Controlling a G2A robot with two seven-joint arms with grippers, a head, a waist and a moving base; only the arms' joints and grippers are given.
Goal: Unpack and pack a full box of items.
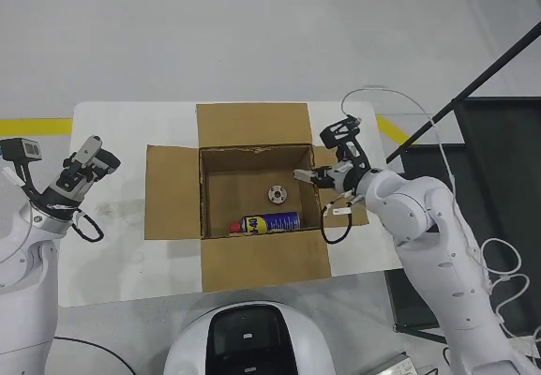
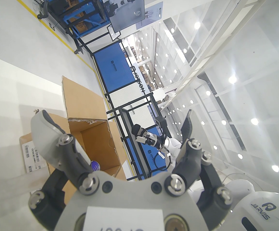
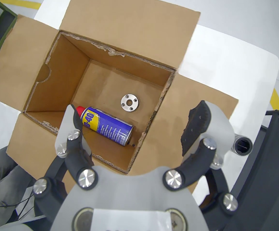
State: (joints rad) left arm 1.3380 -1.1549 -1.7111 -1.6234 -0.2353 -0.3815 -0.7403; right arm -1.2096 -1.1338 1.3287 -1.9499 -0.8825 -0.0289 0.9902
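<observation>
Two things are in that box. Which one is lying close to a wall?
The blue spray can, on its side along one wall. The round metal disc lies flat nearer the middle of the floor.

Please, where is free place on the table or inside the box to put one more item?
Free: the box floor between the metal disc and the left wall; the table corners beside the left flap. Crowded: the near wall, where the spray can lies, and the right flap, under the open right end effector.
</observation>
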